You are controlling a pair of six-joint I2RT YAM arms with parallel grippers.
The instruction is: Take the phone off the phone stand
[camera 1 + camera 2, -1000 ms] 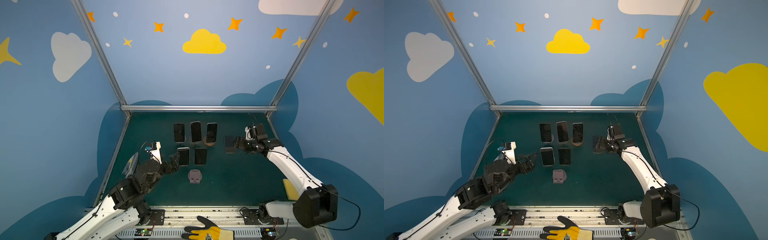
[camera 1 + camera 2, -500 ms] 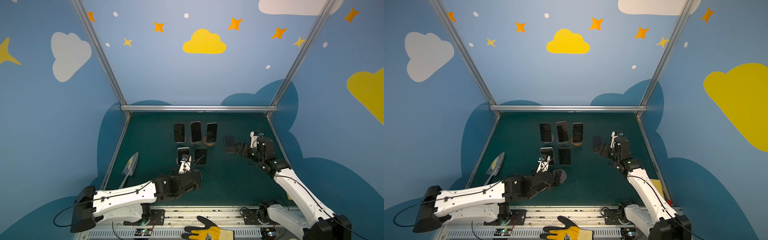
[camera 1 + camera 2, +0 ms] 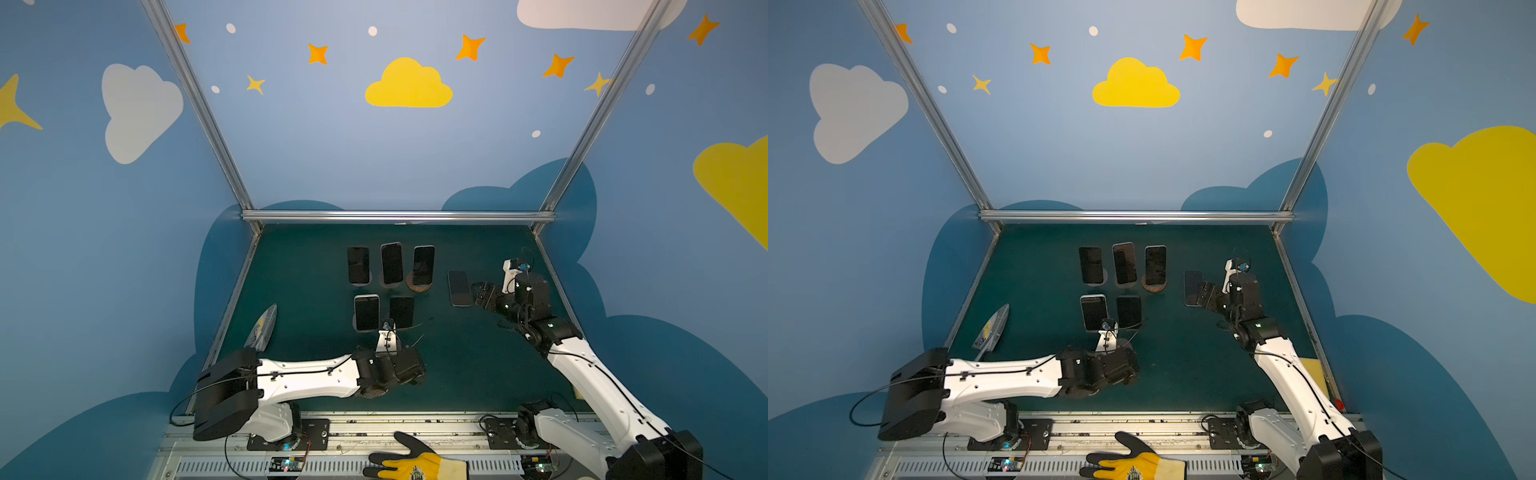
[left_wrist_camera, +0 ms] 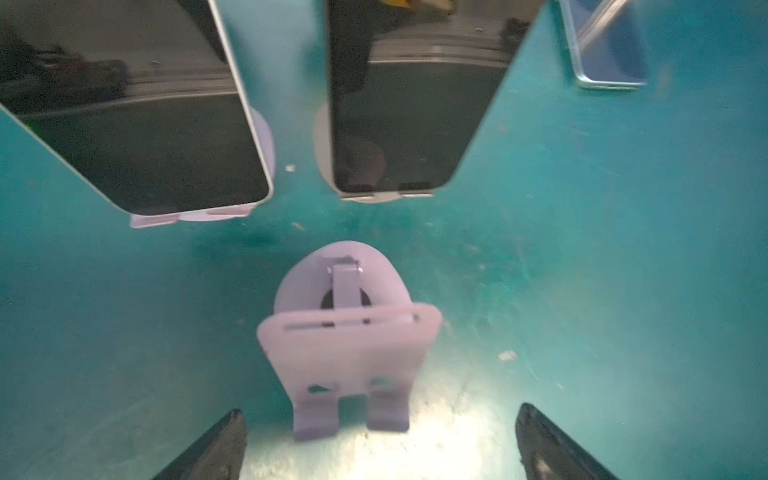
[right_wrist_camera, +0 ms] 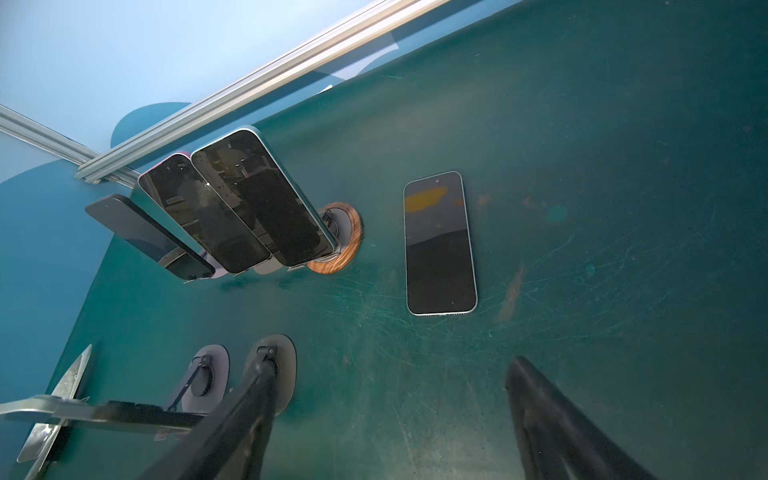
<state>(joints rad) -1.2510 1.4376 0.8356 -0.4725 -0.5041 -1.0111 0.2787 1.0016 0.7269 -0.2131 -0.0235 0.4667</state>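
left arm [image 3: 307,376] stretched low across front, left fingers [image 4: 216,444] spread wide, empty. right arm [image 3: 590,374] raised, reaching inward, right fingers [image 5: 552,415] parted, empty.

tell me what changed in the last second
The left arm swung from the left side down across the front; the left end effector now open at the empty lilac plastic phone stand. The right arm sank lower, the right end effector still open beside the flat dark phone. That phone and the five propped phones stayed put.
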